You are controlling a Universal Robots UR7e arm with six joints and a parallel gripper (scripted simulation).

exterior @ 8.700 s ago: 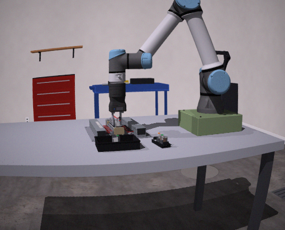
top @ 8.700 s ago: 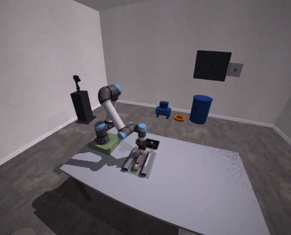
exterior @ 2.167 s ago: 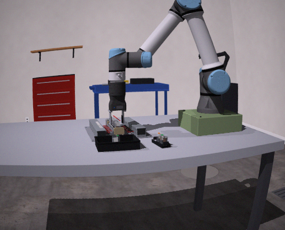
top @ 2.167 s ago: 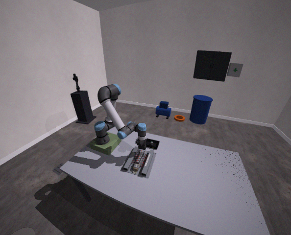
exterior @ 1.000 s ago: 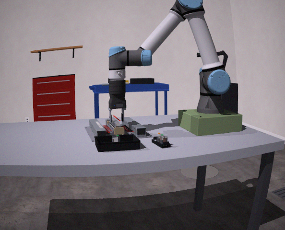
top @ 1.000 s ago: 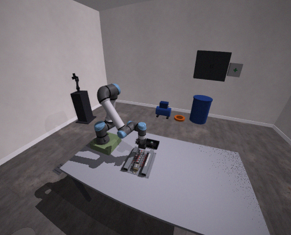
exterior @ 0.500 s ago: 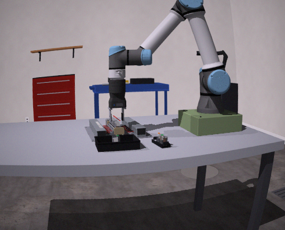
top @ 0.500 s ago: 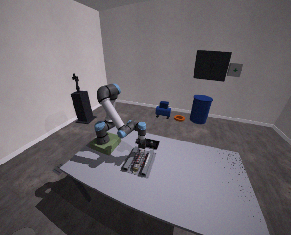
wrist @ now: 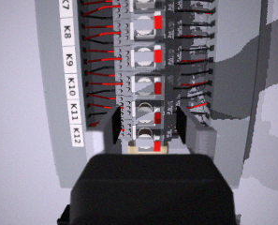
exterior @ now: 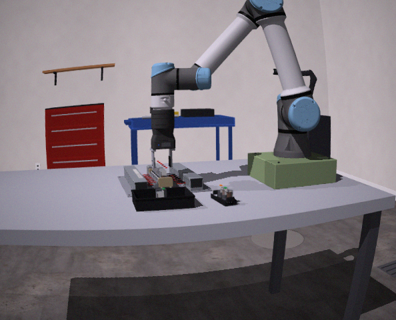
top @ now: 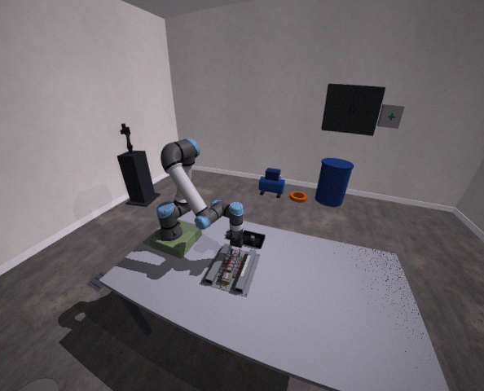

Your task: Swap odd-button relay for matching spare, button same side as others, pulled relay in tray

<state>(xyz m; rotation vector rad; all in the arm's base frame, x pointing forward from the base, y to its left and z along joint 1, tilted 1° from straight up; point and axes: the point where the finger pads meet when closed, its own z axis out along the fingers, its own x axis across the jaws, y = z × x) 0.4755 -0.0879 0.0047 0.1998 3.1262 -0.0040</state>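
Even, soft lighting; blocky hard-edged shadows on the table [top: 318, 303]; wide-angle bending at edges; mild blur.

You see the row of relays [wrist: 147, 82] upright in their sockets with red buttons on one side, the tray [exterior: 163, 203] and the spares [exterior: 225, 193] nearby.

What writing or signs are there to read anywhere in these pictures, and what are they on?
"K7", partly cut off by the frame edge, on the white label strip beside the relay row
"K8", same strip
"K9", same strip
"K10", same strip
"K11", same strip
"K12", same strip
Green plus sign, on a small wall plate
Black wall panel: faint mark, unreadable
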